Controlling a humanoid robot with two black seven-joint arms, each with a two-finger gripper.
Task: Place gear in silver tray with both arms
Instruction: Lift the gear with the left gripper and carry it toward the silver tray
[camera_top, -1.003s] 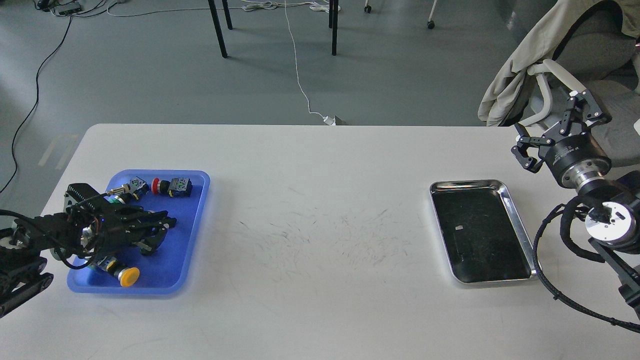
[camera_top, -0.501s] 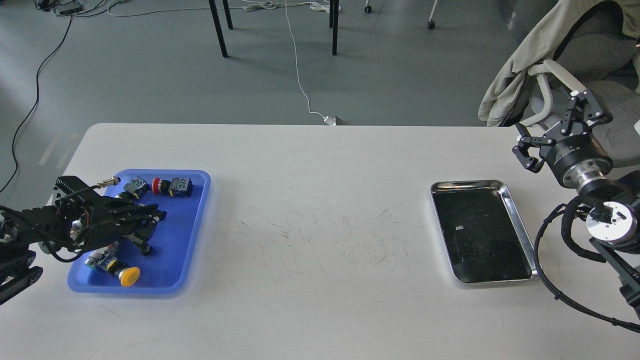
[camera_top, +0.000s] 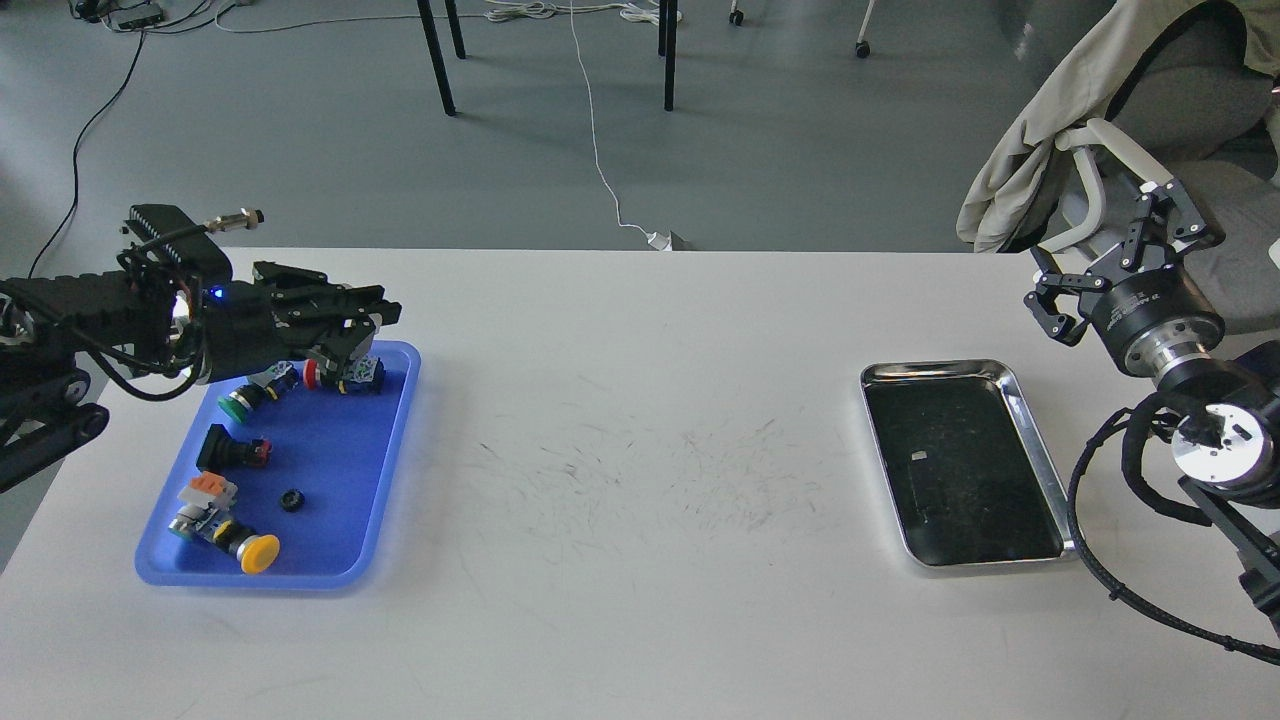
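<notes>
The white table (camera_top: 640, 620) fills most of my view. On its left part lies the blue tray (camera_top: 340, 480), and on its right part, well apart from it, the silver tray (camera_top: 1035, 455), whose dark scratched bottom holds only a tiny pale speck.

My left arm comes in over the far left edge of the table, and my left gripper (camera_top: 365, 325) hangs above the blue tray's far end. Its fingers are dark and bunched close, and I cannot tell whether they grip anything. My right gripper (camera_top: 1115, 265) is raised beyond the silver tray's far right corner, off the table edge, with its two fingers spread wide and nothing between them.

In the blue tray lie a yellow button (camera_top: 250, 550) near the front, a black switch (camera_top: 232, 452) beside the left wall, a green button (camera_top: 240, 403) and a red button (camera_top: 340, 375) at the far end under my left gripper. The gear (camera_top: 291, 499), small, dark and round, rests alone on the blue tray's floor near the middle.
</notes>
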